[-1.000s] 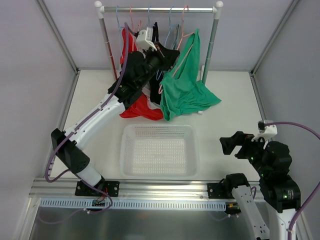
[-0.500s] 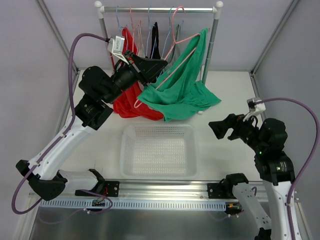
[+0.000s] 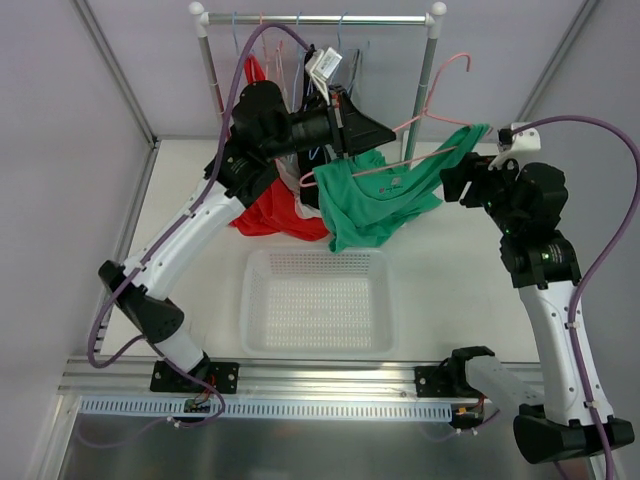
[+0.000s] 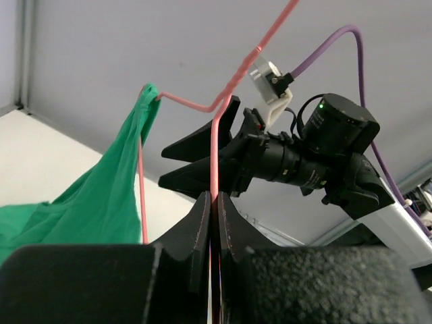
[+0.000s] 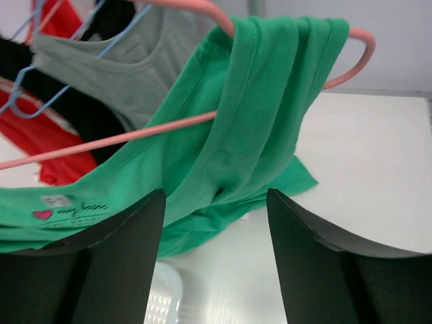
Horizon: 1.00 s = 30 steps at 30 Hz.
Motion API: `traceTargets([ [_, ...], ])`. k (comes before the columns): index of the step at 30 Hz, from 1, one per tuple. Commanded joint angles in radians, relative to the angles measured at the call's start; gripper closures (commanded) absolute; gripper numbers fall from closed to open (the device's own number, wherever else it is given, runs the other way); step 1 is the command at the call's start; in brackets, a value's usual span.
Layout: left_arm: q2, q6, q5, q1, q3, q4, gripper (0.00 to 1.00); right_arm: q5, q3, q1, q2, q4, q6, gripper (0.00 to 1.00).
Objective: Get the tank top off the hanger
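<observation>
Two grippers: left gripper (image 4: 212, 202) pinches hanger (image 4: 214, 155); right gripper (image 5: 214, 197) spread near tank top (image 5: 270, 101).

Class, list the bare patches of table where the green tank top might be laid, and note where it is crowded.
Bare table lies right of the basket; another strip lies left of it, partly under the left arm. The back is crowded: red garment, tank top, rack.
</observation>
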Motion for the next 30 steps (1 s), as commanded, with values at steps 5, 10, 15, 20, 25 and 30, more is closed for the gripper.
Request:
traceTargets([
  [5,0.171,-0.131,0.163,-0.009,0.278,0.059,1.0,0.213,0.011,-0.091,0.025,0.1,-0.039,0.44],
  [10,0.209,-0.143,0.163,-0.009,0.318,0.06,1.0,0.086,0.0,-0.195,0.054,0.131,-0.008,0.53],
  [15,0.202,-0.137,0.136,-0.009,0.295,0.059,1.0,-0.089,-0.009,-0.235,0.084,0.197,0.035,0.53],
  [20,0.125,-0.094,0.032,-0.009,0.185,0.057,1.0,-0.216,-0.041,-0.27,0.075,0.258,0.121,0.43],
  [25,-0.013,-0.034,-0.13,-0.009,0.045,0.057,1.0,-0.345,-0.034,-0.309,0.065,0.28,0.181,0.42],
  [30,-0.12,0.002,-0.251,-0.011,-0.065,0.057,1.0,-0.509,0.052,-0.309,0.172,0.28,0.222,0.42],
])
